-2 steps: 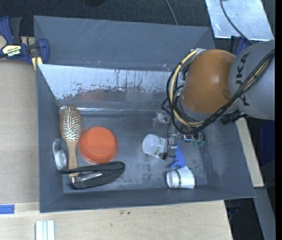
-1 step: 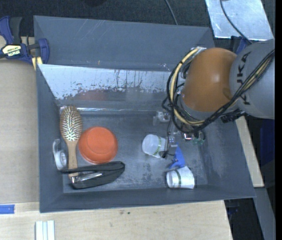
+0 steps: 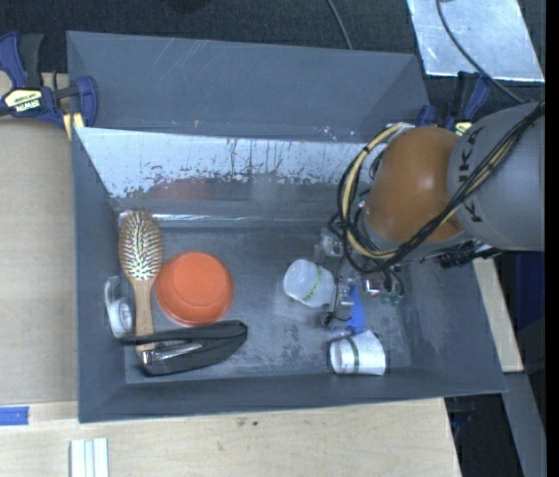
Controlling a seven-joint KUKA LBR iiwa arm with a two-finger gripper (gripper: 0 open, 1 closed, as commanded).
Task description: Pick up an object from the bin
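Reaching into grey bin [image 3: 244, 87], fingers [image 3: 344, 308] beside white cup [image 3: 307, 283], spread unclear, hairbrush [image 3: 140, 251], orange bowl [image 3: 195, 288] farther off.

Wore a smooth grey casing along the arm [image 3: 505, 182], marked with dark block lettering [image 3: 470, 157] that was only partly legible. Carried a glossy orange-brown cover [image 3: 413, 189] at the wrist, rounded like a dome. Was ringed by yellow and black cables [image 3: 356, 182], which looped round the dome's left side and bunched beneath it. Ended in a small dark gripper [image 3: 344, 308] of metal parts, with a blue piece [image 3: 356, 318] set low on it.
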